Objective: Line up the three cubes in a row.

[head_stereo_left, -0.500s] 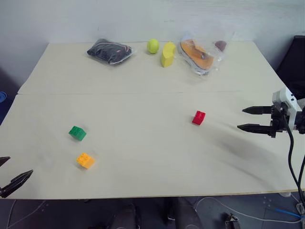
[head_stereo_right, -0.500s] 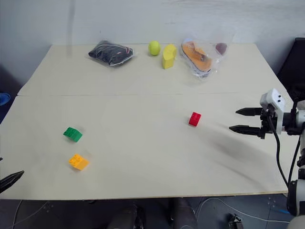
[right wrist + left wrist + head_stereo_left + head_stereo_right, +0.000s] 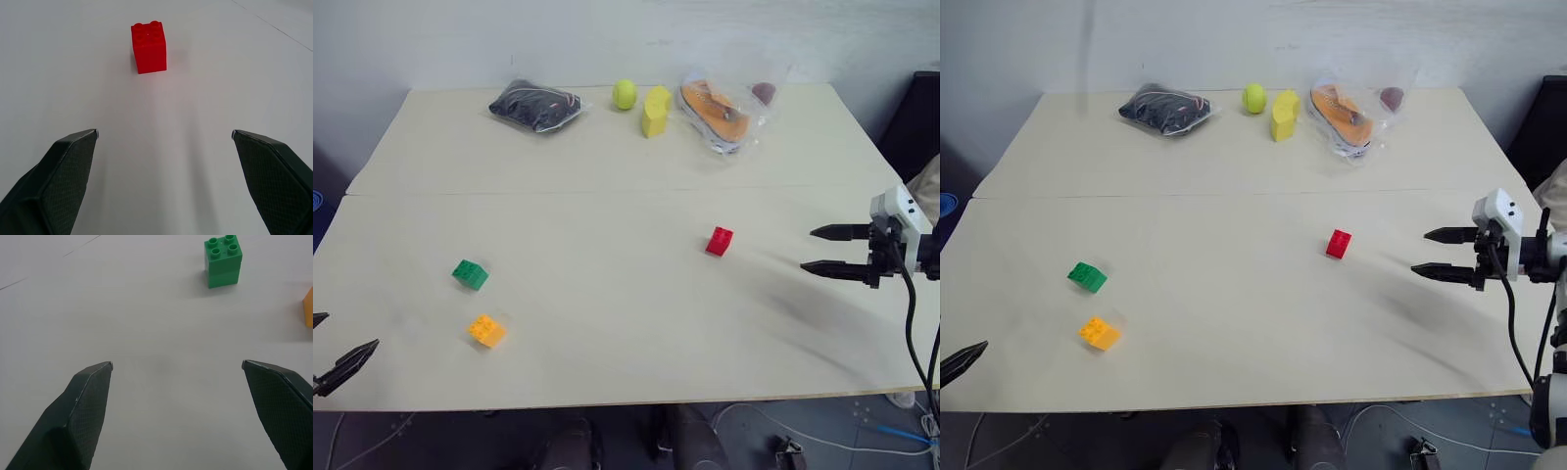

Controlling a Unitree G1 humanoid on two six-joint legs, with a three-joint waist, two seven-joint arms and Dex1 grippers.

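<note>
Along the tabletop's [image 3: 607, 382] far edge lie a dark bagged bundle [image 3: 534, 104], a ball [image 3: 625, 94], a yellow block [image 3: 656, 111] and a bagged orange shoe [image 3: 720, 113]; nothing blocks the cubes. The green cube [image 3: 470, 274] and orange cube [image 3: 486, 331] sit near the left front corner, apart; the red cube [image 3: 720, 241] sits right of centre. The left gripper [image 3: 333, 352] and right gripper [image 3: 824, 250] are both spread wide, empty.

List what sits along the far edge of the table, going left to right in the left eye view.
Dark bag → ball → yellow block → bagged shoe
</note>
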